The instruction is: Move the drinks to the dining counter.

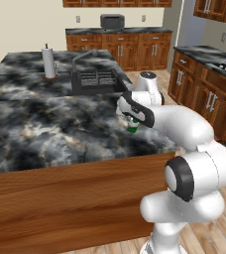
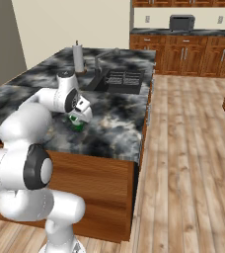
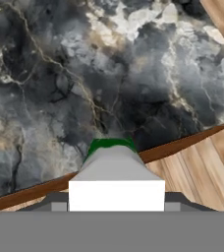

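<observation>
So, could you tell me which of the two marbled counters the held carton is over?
The dining counter, the big island with the sink; the gripper holds the carton above it, not the wall counter under the toaster.

"What's that machine by the dark marbled stone island made of?"

"Glossy white shells, all rounded: fat tube segments joined by bulging elbows."

"And those dark bits?"

"Black rings at the joints. There's a round dark grey cap on the big shoulder nearest the island's wood side, and a black band around the wrist."

"Any wires or labels?"

"None I can see. The white column underneath is smooth too."
</observation>
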Tool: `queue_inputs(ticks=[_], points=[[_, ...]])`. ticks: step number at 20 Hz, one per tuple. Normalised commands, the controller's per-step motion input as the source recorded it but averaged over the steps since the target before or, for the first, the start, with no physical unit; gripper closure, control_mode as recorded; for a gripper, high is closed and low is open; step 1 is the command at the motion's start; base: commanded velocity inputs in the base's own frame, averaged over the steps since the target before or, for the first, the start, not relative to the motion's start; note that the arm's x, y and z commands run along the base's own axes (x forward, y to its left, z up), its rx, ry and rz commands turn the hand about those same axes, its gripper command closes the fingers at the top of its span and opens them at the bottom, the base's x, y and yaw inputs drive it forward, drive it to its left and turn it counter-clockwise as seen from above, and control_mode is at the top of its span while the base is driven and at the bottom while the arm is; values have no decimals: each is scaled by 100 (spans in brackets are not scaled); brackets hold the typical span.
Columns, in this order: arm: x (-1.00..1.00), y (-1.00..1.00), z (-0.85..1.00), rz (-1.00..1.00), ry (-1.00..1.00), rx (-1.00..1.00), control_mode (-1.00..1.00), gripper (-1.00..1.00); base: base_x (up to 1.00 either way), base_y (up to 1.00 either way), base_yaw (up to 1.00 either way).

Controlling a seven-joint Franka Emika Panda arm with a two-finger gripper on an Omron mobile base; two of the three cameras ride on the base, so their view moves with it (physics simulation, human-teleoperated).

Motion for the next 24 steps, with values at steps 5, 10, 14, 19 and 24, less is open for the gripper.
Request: queue_inputs(ticks=[5, 10, 14, 19, 24], points=[[76, 0, -35, 1, 8, -1, -100, 100, 0, 0, 0], [70, 0, -62, 4, 3, -6, -100, 100, 0, 0, 0], [57, 0, -62, 5, 0, -5, -100, 100, 0, 0, 0], [48, 0, -48, 5, 0, 0, -100, 100, 0, 0, 0], [36, 0, -36, 3, -1, 0, -100, 100, 0, 0, 0]])
